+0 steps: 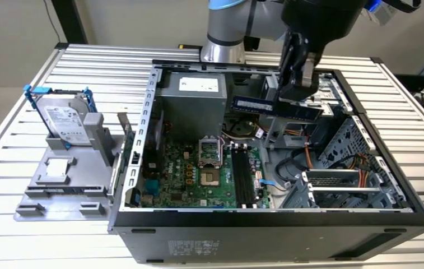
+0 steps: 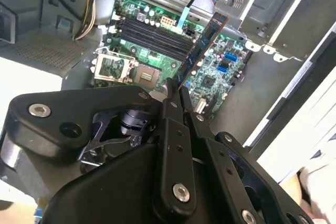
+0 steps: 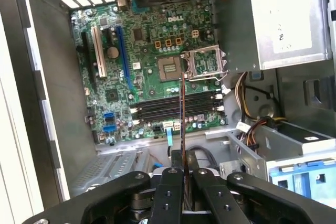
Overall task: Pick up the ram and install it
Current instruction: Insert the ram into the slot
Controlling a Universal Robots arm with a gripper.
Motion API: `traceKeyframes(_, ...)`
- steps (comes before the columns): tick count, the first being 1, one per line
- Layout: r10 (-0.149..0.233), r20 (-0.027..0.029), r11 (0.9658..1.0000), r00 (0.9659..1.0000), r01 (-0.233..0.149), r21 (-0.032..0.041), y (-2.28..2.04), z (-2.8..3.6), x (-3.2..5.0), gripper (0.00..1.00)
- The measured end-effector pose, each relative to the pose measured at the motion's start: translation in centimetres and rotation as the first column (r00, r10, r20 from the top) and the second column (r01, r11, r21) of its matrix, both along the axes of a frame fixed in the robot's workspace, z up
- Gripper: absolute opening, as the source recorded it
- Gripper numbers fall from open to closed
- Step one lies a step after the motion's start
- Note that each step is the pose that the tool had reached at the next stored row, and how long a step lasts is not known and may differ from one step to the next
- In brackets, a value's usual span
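The ram [image 1: 275, 107] is a long dark blue-green stick with black chips. It hangs level in the air above the open computer case [image 1: 271, 218]. My gripper [image 1: 296, 100] is shut on its upper edge, near the stick's middle. In the first wrist view the ram [image 2: 202, 45] [image 3: 182, 124] shows edge-on, reaching out from between my fingers [image 2: 169, 109] [image 3: 169, 182] toward the motherboard. The long black memory slots [image 1: 245, 176] [image 2: 152, 35] [image 3: 173, 109] lie below it on the green board, well apart from the stick.
A silver hard drive [image 1: 68, 120] stands in a grey holder on the slatted table at the exterior view's left. Inside the case are the grey power supply [image 1: 193, 101], the processor socket [image 1: 210, 162], cables and a metal drive cage [image 1: 339, 179].
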State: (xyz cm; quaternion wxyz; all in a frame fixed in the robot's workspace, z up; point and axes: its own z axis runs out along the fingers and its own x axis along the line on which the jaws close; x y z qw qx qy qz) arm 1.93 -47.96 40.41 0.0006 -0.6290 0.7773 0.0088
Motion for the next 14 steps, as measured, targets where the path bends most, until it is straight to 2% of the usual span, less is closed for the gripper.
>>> traceKeyframes(6, -0.062, -0.0001, 0.9981, 0.9981, 0.062, -0.0001, 0.0, 0.01, 0.0, 0.0)
traceKeyframes(14, -0.132, -0.0001, 0.9913, 0.9913, 0.132, -0.0001, 0.0, 0.01, 0.0, 0.0)
